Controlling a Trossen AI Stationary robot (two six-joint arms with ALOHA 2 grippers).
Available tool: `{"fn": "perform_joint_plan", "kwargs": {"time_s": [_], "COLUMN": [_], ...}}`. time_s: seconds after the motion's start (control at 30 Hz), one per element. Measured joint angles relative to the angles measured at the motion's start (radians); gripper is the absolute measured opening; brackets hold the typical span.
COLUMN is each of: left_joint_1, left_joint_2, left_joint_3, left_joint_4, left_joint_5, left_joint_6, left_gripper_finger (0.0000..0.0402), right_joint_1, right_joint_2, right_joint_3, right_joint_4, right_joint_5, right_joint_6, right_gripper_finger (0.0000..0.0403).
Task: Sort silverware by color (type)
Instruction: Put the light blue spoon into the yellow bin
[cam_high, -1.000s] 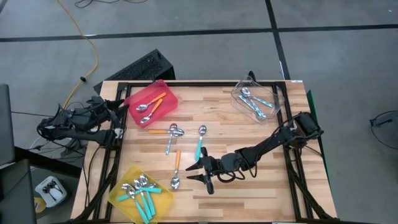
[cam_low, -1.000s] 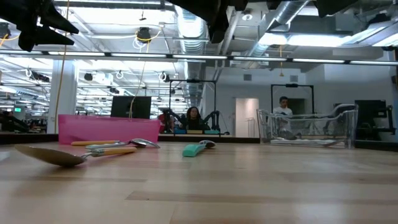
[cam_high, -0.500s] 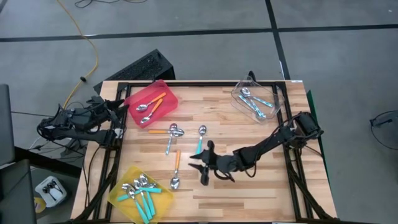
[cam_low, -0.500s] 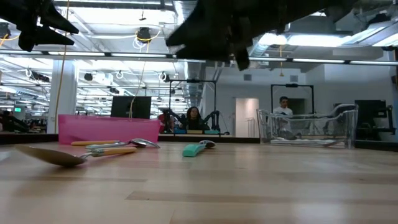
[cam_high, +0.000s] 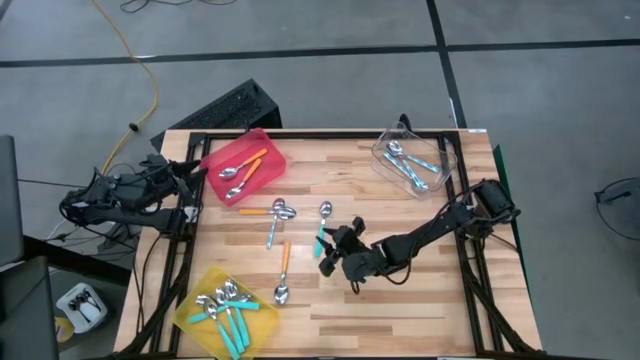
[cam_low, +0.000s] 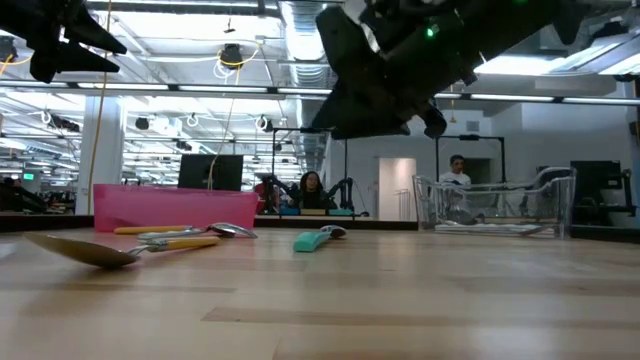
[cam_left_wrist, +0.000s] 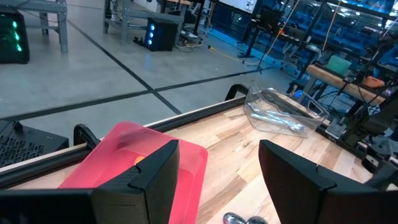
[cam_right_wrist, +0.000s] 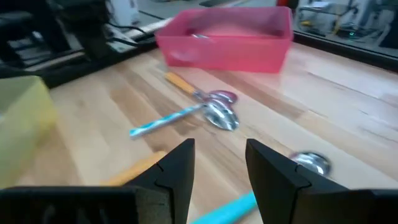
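The right claw (cam_high: 327, 250) hangs above the middle of the wooden table (cam_high: 400, 310), its two fingers (cam_right_wrist: 176, 168) parted with a gap between them and nothing held. Just under and in front of its tips lies a teal-handled spoon (cam_high: 322, 224), the handle end (cam_right_wrist: 225, 208) showing between the fingers in the right wrist view and the shiny bowl (cam_right_wrist: 309, 163) a little farther on. Just to one side of the claw lies an orange-handled spoon (cam_high: 283, 272). Farther ahead of it a light blue spoon (cam_right_wrist: 183, 116) and another orange spoon (cam_right_wrist: 194, 89) lie with their bowls touching, and beyond those stands the red bin (cam_high: 243, 164) with spoons inside. The yellow bin (cam_high: 222, 312) of teal spoons sits off toward the near left corner, and the clear bin (cam_high: 413, 162) with light blue spoons is well behind the claw. The left claw (cam_left_wrist: 217, 177) waits partly open and empty at the table's left edge, near the red bin.
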Motion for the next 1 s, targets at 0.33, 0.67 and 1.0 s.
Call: {"fn": "perform_joint_plan", "kwargs": {"time_s": [0.33,0.67,1.0], "left_joint_1": [0.000,0.000,0.000], "left_joint_2": [0.000,0.000,0.000], "left_joint_3": [0.000,0.000,0.000], "left_joint_4": [0.000,-0.002,-0.002], "left_joint_5": [0.000,0.010,0.012], "left_joint_6": [0.000,-0.002,-0.003], "left_gripper_finger": [0.0205,0.0205,0.0205], "right_joint_1": [-0.031,-0.024,-0.044], "right_joint_2": [0.149,0.214,0.239], "right_joint_3": [0.023,0.103,0.104], "right_joint_4": [0.015,0.013,-0.127], "right_joint_5": [0.005,0.067,0.071], "right_joint_6": [0.098,0.127,0.220], "right_gripper_finger": [0.0168,0.0168,0.0168]}}
